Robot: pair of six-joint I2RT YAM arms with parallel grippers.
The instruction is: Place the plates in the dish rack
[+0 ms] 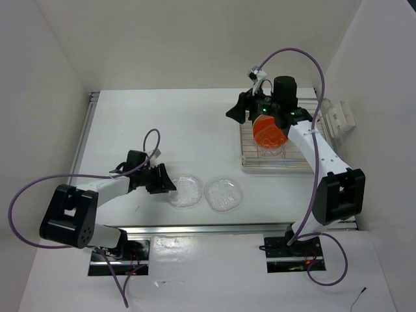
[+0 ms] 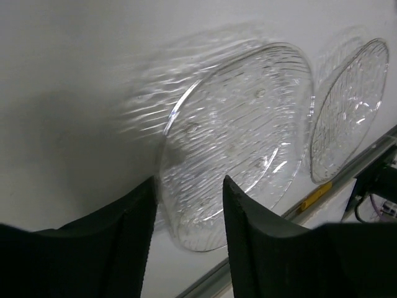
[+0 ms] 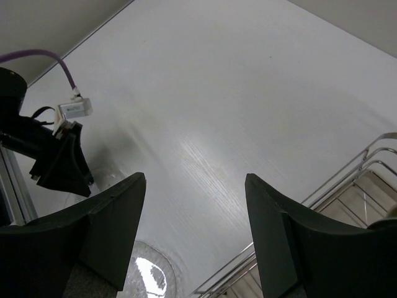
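Two clear glass plates lie flat near the table's front: one [image 1: 185, 190] just right of my left gripper [image 1: 164, 180], the other [image 1: 223, 193] further right. In the left wrist view the near plate [image 2: 242, 136] has its rim between my open fingers [image 2: 146, 217], with the second plate [image 2: 347, 112] behind it. The dish rack [image 1: 273, 164] stands at the right with an orange plate [image 1: 268, 130] upright in it. My right gripper [image 1: 235, 112] is open and empty, above the table just left of the rack [image 3: 347, 180]. The other plates are hidden.
A white bracket-like object [image 1: 338, 117] sits at the back right beside the rack. A metal rail [image 1: 214, 229] runs along the table's front edge. White walls close in the left, back and right sides.
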